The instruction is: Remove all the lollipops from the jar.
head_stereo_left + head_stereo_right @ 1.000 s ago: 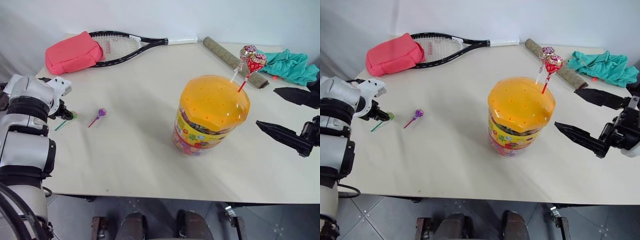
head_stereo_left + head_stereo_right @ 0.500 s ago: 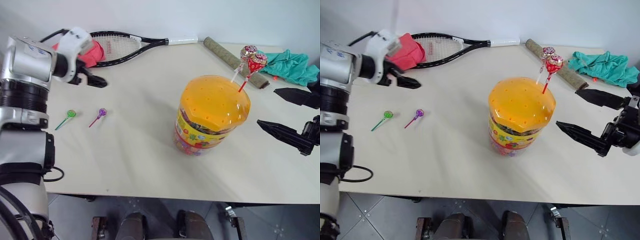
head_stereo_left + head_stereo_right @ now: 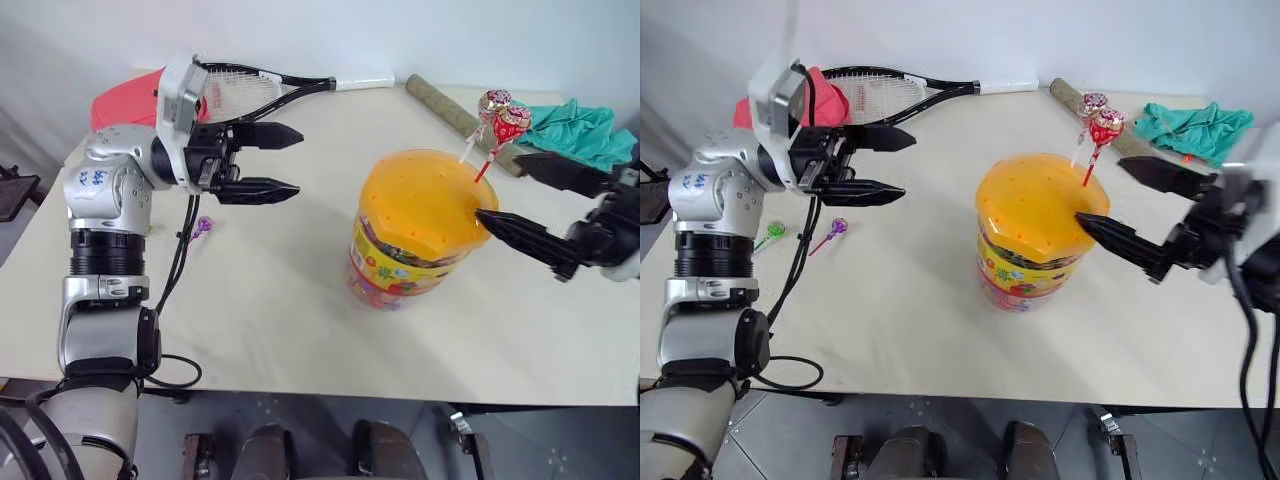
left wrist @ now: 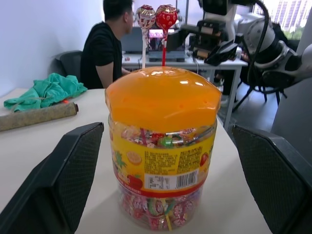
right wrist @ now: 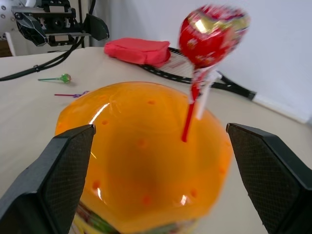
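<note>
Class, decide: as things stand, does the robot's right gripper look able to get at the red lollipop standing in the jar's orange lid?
Probably yes. The right gripper is open beside the domed orange lid, and the red lollipop stands up clear, with only the pink-silver lollipop close beside it.

We've swung the left gripper [image 3: 285,160] up off the table from beside the green lollipop [image 3: 775,231], fingers now wide, pointing level at the jar [image 3: 420,235]. Green one's let go, lying by the purple [image 3: 838,227]. Right gripper [image 3: 510,195] moved in; lower finger now against the lid.
</note>
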### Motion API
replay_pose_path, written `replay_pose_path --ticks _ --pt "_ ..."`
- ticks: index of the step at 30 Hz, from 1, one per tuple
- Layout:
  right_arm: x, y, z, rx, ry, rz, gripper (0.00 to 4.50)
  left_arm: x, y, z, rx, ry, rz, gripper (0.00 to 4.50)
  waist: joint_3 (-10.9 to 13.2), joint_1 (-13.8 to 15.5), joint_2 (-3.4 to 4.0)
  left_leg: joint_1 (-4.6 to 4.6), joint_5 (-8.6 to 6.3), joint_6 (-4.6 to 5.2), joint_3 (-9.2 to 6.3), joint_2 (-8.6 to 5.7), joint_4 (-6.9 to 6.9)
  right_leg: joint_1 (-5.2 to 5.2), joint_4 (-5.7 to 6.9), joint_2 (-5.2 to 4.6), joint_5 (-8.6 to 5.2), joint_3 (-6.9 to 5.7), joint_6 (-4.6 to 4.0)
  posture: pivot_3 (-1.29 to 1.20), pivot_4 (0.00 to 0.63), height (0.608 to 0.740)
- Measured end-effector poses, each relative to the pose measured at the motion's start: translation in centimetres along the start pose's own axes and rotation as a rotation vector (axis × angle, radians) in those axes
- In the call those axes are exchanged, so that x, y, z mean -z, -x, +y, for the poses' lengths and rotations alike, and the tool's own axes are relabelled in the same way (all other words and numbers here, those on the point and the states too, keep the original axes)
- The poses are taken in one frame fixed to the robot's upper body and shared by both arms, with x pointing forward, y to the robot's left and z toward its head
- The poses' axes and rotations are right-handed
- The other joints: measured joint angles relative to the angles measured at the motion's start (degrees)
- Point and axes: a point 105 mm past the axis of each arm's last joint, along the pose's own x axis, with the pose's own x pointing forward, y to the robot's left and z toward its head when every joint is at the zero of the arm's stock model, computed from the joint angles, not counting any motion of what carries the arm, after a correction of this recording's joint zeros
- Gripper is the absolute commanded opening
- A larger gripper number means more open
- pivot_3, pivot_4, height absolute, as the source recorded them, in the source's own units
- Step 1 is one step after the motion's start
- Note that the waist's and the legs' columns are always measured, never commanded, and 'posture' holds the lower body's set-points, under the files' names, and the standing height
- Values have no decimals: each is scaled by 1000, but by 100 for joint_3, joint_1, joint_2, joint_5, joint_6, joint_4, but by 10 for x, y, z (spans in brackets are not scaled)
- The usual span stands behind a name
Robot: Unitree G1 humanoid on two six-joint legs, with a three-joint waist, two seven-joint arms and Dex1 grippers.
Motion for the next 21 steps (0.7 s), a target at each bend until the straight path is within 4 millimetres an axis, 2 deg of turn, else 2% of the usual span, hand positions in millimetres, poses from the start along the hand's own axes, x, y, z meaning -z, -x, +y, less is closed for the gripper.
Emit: replay_pose_path --ticks 4,7,19,21 --pt "1 -7 -6 9 -17 -14 4500 4 4 -2 -1 -12 1 4476 0 -9 0 -5 -3 2 -4 1 8 0 0 1 0 -3 0 0 150 740" --pt "4 -11 -12 20 -35 -18 3946 3 5 -5 3 -23 -2 4500 0 -19 0 -5 -3 2 -4 2 8 0 1 1 0 -4 0 0 150 740" --pt "-3 -13 -18 30 -34 -58 39 4 5 -14 29 -33 -16 4500 0 -14 0 -6 -4 3 -4 2 8 0 0 1 0 -3 0 0 150 740" --pt "-9 -14 -18 22 -20 -72 39 4 5 -14 31 -33 -21 4500 0 -17 0 -6 -4 2 -4 2 9 0 0 1 0 -3 0 0 150 740"
